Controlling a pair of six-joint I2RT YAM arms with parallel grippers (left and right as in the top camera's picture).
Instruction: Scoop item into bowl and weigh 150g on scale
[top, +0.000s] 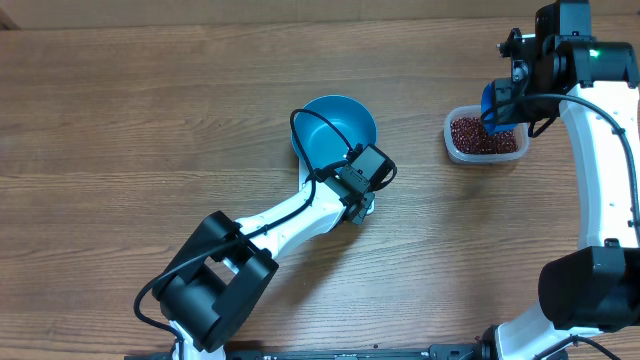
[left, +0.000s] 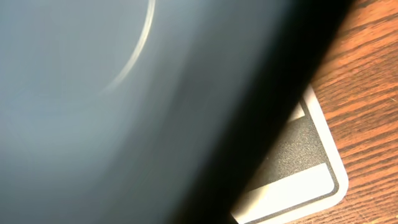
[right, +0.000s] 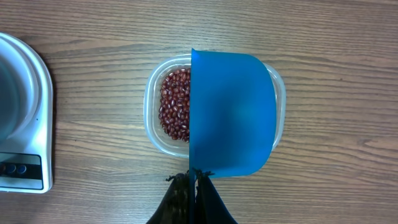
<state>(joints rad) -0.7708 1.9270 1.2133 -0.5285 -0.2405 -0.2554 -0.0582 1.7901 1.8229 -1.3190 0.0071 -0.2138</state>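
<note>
A wide brown wood-grain table (top: 150, 120) is seen from above, with the working items spread across its middle and right. A round deep bright blue bowl (top: 335, 125) is set near the middle, on a flat white square kitchen scale (right: 37, 124), presumably so that weight can be read as it is filled. No beans can be seen in the bowl, so the filling is judged to be at its start.

The left gripper (top: 358, 180) is placed at the scale's front panel, probably to press a button. Its fingers are pressed together, but whether a button is touched by them cannot be told, since its wrist view is filled by the bowl's wall.

A clear rounded-rectangular plastic tub (right: 152, 124) is placed at the far right, well apart from the scale. A small blue plastic scoop (right: 230, 112) is pinched by its handle in the right gripper (right: 194, 186) and held over the tub's right part, apparently for loading. The small dark red-brown beans (right: 175, 106) lie heaped in the tub.

A grey panel and dark buttons are shown along the scale's edge, but no writing can be read.
</note>
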